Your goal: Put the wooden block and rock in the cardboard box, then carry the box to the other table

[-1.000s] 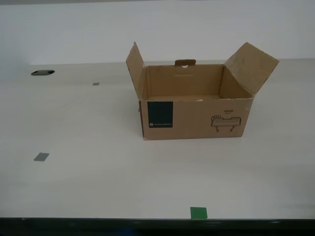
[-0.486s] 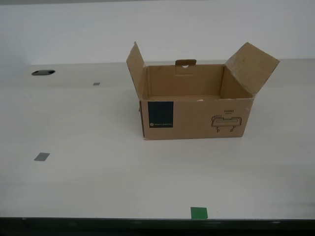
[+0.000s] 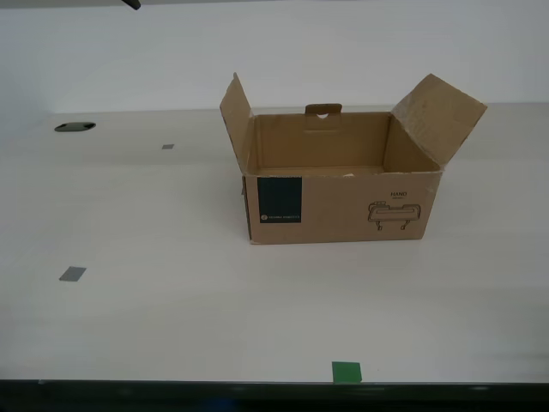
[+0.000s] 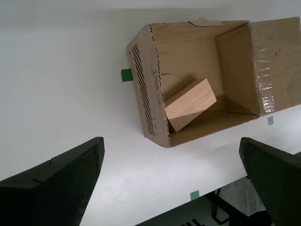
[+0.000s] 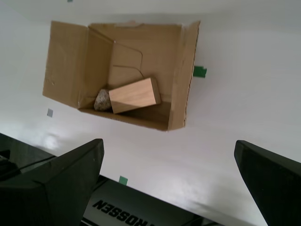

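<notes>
"What does the room look like?"

"Mostly a smooth, pale table (image 3: 171,318) under soft, even light with faint shadows. Behind it, at twelve o'clock in the exterior view, stands a plain white wall (image 3: 343,51)."

"Any marks on the table?"

"A green square (image 3: 346,372) at six o'clock by the near edge, a grey square (image 3: 72,274) at nine o'clock, a smaller grey mark (image 3: 167,147) towards eleven, and a dark oval opening (image 3: 75,127) at ten o'clock."

"Anything below the table?"

"The second wrist view shows dark floor and a thin black frame (image 4: 221,212), too dim to identify."
</notes>
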